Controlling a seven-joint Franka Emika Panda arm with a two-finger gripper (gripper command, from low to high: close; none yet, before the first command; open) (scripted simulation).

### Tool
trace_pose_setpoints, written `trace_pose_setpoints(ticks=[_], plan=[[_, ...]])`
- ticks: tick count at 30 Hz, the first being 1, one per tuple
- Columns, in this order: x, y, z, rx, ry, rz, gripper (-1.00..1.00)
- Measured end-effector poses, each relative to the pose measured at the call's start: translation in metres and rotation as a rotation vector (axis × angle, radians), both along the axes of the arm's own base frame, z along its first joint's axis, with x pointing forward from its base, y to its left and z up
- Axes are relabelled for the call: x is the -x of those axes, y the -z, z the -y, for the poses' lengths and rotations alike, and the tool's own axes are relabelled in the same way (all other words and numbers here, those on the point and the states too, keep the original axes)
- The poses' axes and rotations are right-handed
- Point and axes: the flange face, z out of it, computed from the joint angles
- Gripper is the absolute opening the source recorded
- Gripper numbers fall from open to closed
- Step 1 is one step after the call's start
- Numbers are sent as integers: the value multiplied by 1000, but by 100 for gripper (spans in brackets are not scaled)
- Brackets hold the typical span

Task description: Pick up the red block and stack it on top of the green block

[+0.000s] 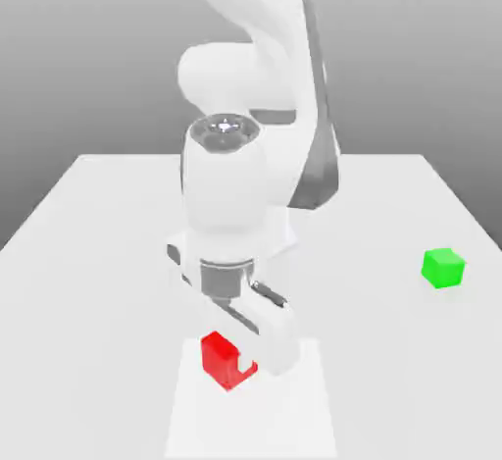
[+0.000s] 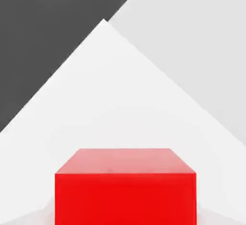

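Note:
The red block [image 1: 222, 358] rests on the white table [image 1: 98, 223] near its front edge, and in the hand view the same red block [image 2: 125, 186] sits very close below the camera. My gripper [image 1: 235, 358] is down over it, one white finger [image 1: 276, 342] against the side of the block that faces the exterior view's right, the other hidden behind the block. The gripper is shut on the block. The green block [image 1: 443, 268] stands alone far to the exterior view's right, apart from the arm.
The arm's white body [image 1: 230, 193] rises over the middle of the table, behind the red block. Bare tabletop lies between the two blocks.

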Motion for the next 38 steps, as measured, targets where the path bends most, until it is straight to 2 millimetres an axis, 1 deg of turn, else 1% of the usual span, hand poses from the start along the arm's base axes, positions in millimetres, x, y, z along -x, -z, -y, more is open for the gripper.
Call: trace_pose_setpoints(ticks=[2,4,6,8,12,15,17,18,19,20,22,30,37,38], plan=[[11,-8,-52,-11,-162,4,-100],[28,-14,-101,-19,-323,7,-100],[51,-20,-146,-25,-483,9,-100],[77,-25,-184,-28,-635,10,-100],[137,-32,-243,-25,-924,11,-100],[194,-34,-281,-14,-1158,10,-100],[236,-34,-300,-3,-1318,8,-100],[257,-33,-307,3,-1397,7,-100],[269,-32,-311,12,-1445,5,-100],[275,-29,-313,21,-1468,4,-100],[277,-22,-315,39,-1483,3,-100],[273,7,-316,64,-1483,5,-100],[281,32,-315,26,-1493,7,-100],[282,35,-315,19,-1494,6,100]])
